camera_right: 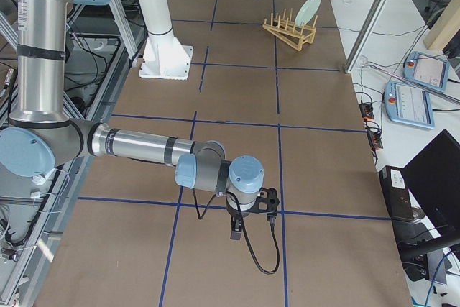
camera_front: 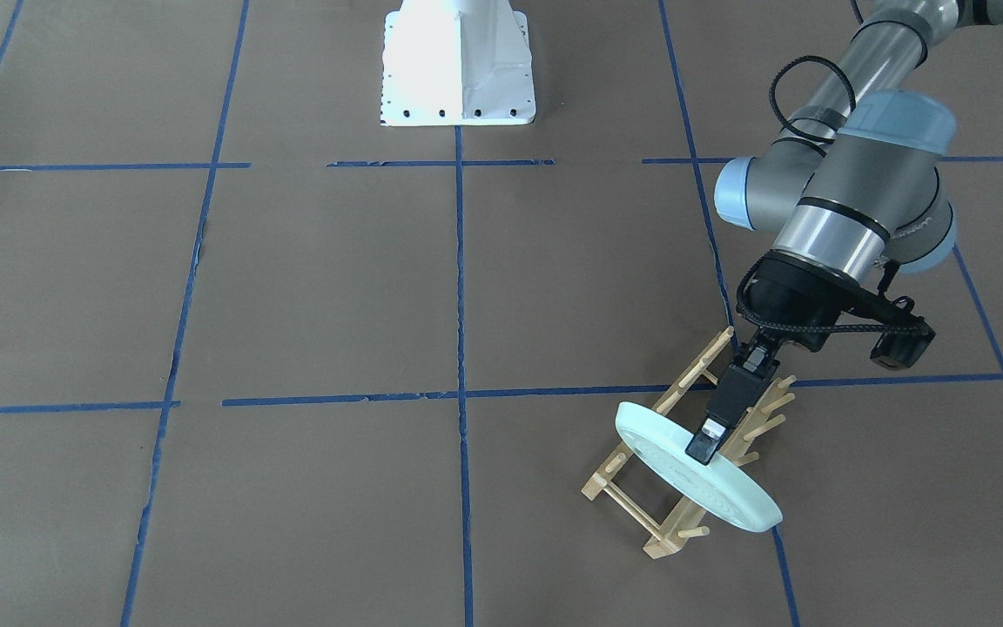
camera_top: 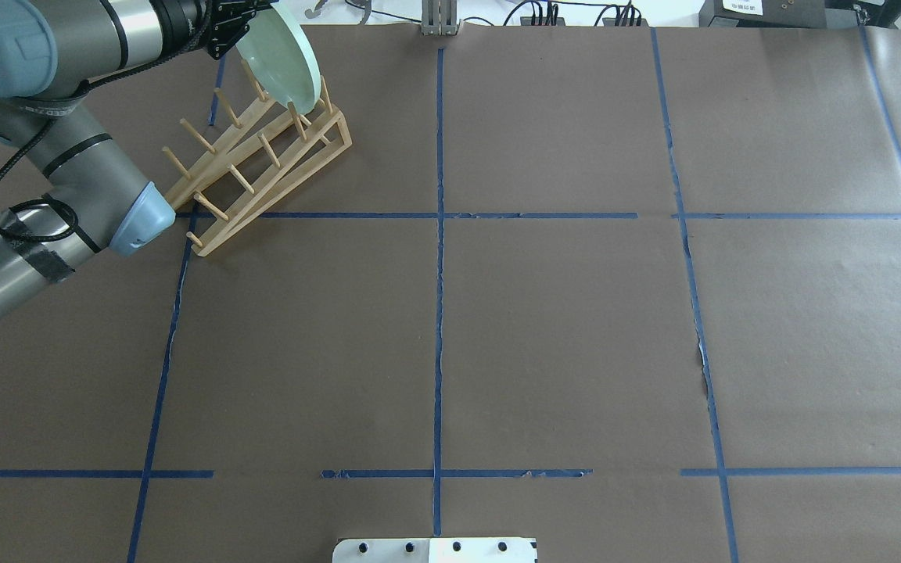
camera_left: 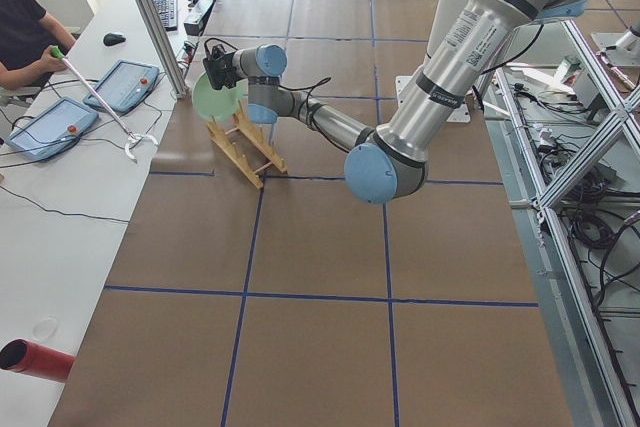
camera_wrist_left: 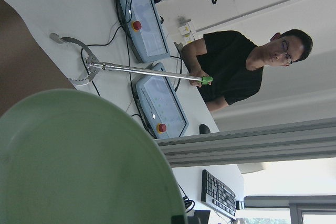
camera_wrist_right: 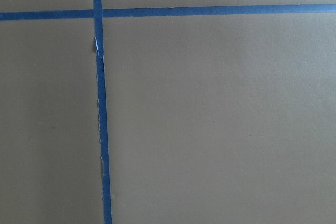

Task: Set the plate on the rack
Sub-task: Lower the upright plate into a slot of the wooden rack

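My left gripper [camera_front: 702, 446] is shut on the rim of the pale mint-green plate [camera_front: 710, 492]. It holds the plate tilted on edge over the end of the light-wood rack [camera_front: 632, 505] farthest from the robot. In the overhead view the plate [camera_top: 282, 59] hangs over the far pegs of the rack [camera_top: 263, 160], and I cannot tell whether they touch. The plate fills the lower left of the left wrist view [camera_wrist_left: 79, 166]. My right gripper [camera_right: 236, 231] hangs low over the table far from the rack, and I cannot tell whether it is open or shut.
The white robot base [camera_front: 458, 65] stands at the table's middle edge. Beyond the table edge near the rack sit an operator [camera_wrist_left: 241, 72], two teach pendants [camera_wrist_left: 157, 103] and a grabber stick [camera_wrist_left: 142, 69]. Blue tape lines cross the brown table cover.
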Controlling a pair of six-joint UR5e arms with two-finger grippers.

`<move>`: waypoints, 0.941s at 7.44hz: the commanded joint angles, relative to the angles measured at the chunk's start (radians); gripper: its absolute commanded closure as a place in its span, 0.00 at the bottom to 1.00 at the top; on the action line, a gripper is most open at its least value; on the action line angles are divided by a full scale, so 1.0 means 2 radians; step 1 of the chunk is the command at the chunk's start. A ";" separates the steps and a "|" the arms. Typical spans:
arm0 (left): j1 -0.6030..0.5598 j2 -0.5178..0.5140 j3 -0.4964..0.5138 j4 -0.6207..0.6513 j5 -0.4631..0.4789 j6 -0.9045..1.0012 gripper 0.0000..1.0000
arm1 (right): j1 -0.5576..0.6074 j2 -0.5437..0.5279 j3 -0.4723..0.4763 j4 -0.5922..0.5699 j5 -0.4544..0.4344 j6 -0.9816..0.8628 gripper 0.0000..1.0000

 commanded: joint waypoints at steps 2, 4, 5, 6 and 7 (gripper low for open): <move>0.011 -0.001 0.017 -0.004 0.001 0.003 1.00 | 0.000 0.000 0.000 0.000 0.000 0.000 0.00; 0.014 -0.001 0.020 -0.004 0.002 0.003 1.00 | 0.000 0.000 0.000 0.000 0.000 0.000 0.00; 0.016 -0.001 0.020 -0.004 0.002 0.003 1.00 | 0.000 0.000 0.000 0.000 0.000 0.000 0.00; 0.016 -0.001 0.021 -0.004 0.002 0.003 0.86 | 0.000 0.000 0.000 0.000 0.000 0.000 0.00; 0.017 -0.001 0.021 -0.004 0.002 0.003 0.46 | 0.000 0.000 0.000 0.000 0.000 0.000 0.00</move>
